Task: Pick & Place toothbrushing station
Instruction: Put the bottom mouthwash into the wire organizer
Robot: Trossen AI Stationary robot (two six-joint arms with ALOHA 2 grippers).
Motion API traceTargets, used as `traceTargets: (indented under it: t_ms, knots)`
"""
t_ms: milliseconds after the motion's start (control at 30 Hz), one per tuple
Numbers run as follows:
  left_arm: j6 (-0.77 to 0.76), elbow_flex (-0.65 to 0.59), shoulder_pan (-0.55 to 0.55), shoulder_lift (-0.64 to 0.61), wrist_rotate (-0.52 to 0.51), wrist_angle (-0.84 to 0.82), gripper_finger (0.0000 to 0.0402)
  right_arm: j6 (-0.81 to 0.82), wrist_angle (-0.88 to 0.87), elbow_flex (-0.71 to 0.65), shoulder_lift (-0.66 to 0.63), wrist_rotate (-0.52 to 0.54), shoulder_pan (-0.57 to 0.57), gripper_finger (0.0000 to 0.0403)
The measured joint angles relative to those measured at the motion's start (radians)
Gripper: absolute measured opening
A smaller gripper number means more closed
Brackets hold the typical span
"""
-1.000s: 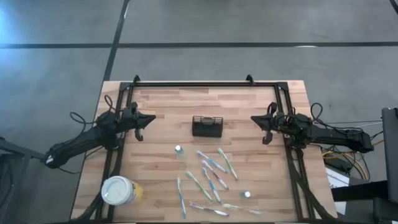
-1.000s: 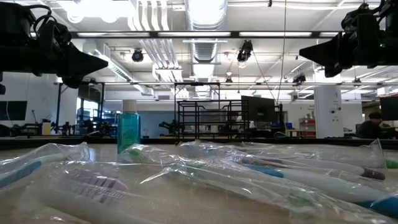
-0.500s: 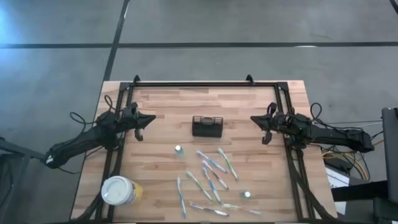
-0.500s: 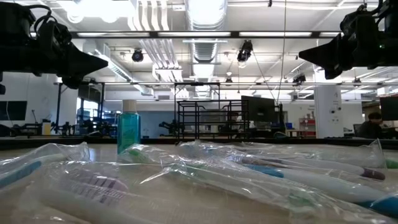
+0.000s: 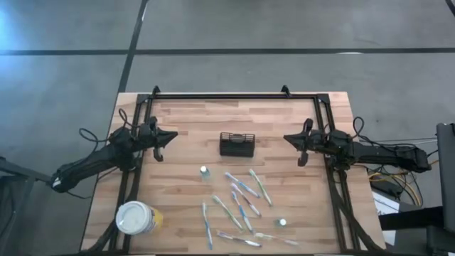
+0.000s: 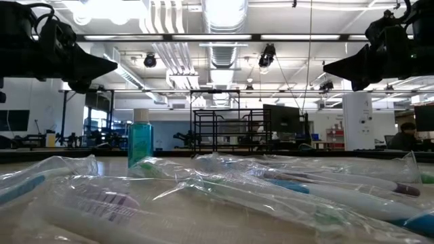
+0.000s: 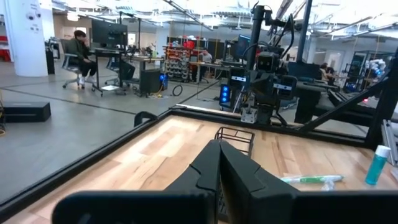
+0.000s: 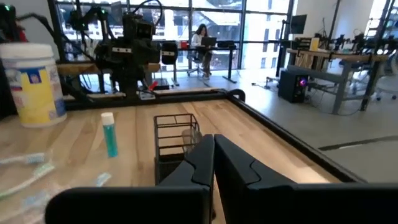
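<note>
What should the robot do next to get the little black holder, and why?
Probably open the right claw and ease it toward the black holder. Both claws are shut and hang beside the holder, apart from it, the left claw on the other side. The holder stands alone on the table, and the right wrist view looks straight at it.

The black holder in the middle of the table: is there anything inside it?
The black holder looks empty: the right wrist view shows only bare wire walls and wood behind. Its bottom is hidden by the right gripper, so that part cannot be seen.
</note>
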Motion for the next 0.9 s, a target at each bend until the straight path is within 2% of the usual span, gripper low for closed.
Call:
traceTargets:
  t_ms: [100,267,400,533,667,767,900]
  knots:
    - [-0.040,0.000,0.000,0.000,-0.001,0.001,0.0014,0.041,-0.026,0.026,0.009,-0.022,0.001,0.0008]
    - [-0.101,0.000,0.000,0.000,-0.019,0.017,0.0014,0.082,-0.320,0.252,0.081,-0.015,0.029,0.0008]
    - [-0.136,0.000,0.000,0.000,-0.007,0.001,0.0014,0.153,-0.600,0.505,0.215,0.037,0.073,0.0008]
    - [-0.123,0.000,0.000,0.001,0.003,-0.001,0.0014,0.295,-0.936,0.754,0.385,0.105,0.136,0.0008]
    - [-0.091,0.000,0.000,0.001,0.003,-0.002,0.0014,0.428,-1.219,0.959,0.550,0.110,0.207,0.0008]
    - [-0.077,0.000,0.000,0.001,0.004,-0.002,0.0014,0.524,-1.371,1.075,0.657,0.103,0.268,0.0008]
    - [-0.045,0.000,0.000,0.001,0.004,-0.002,0.0014,0.621,-1.455,1.186,0.775,0.103,0.363,0.0008]
